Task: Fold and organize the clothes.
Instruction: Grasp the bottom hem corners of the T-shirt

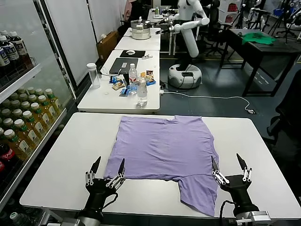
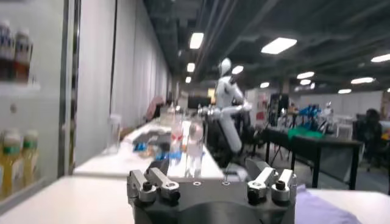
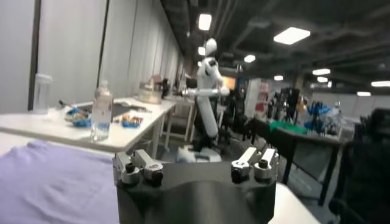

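Reaching in with your left tool and right tool both wide and empty, you risk bunching the thin T-shirt on the counter.

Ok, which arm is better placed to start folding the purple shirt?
Probably the left gripper: it hovers open right at the lavender thin-fabric T-shirt's near corner. The right gripper, also open, sits just beside the sleeve.

T-shirt lies spread at the centre of the table. Left gripper stands at its near-left corner, right gripper just beside its near-right edge. A second table stands behind.
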{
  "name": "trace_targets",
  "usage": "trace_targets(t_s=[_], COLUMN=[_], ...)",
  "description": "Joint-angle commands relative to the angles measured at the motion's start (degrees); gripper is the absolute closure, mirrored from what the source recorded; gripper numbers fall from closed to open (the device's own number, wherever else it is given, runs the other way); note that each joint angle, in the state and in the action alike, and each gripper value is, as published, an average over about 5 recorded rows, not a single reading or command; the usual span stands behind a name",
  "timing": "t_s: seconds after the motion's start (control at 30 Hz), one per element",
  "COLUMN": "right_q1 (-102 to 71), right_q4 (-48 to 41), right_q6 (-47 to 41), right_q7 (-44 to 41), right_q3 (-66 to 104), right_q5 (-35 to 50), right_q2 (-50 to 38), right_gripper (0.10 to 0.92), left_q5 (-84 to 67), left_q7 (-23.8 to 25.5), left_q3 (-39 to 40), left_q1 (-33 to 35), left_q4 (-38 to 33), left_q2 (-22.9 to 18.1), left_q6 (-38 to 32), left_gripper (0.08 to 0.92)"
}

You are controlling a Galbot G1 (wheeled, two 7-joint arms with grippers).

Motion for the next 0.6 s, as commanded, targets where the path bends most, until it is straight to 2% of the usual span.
trace_targets(t_s=[0.03,0.27,0.6], right_q1=[-1.85,-3.51,-3.08], right_q4=[-1.21,-2.07,-6.58], right_q6=[-5.29,-9.18,-11.57], right_q7=[-1.01,-1.01,-1.04], right_q3=[-1.20,-1.00,-3.07], right_q5=[-2.05,-1.82,-1.92], right_q2=[0.25,0.27,1.81], right_gripper=[0.203,0.203,0.203], left_q5=[-6.31,-5.92,-9.95], left_q7=[-1.94,-3.76,-6.96], left_q3=[-1.76,-0.02,1.21], left_q1=[-3.83,-8.00,-14.00], left_q4=[4.27,9.88,16.51], left_q2=[2.99,5.98,8.47], left_q6=[9.54,14.96,17.16], left_gripper=[0.177,0.177,0.177])
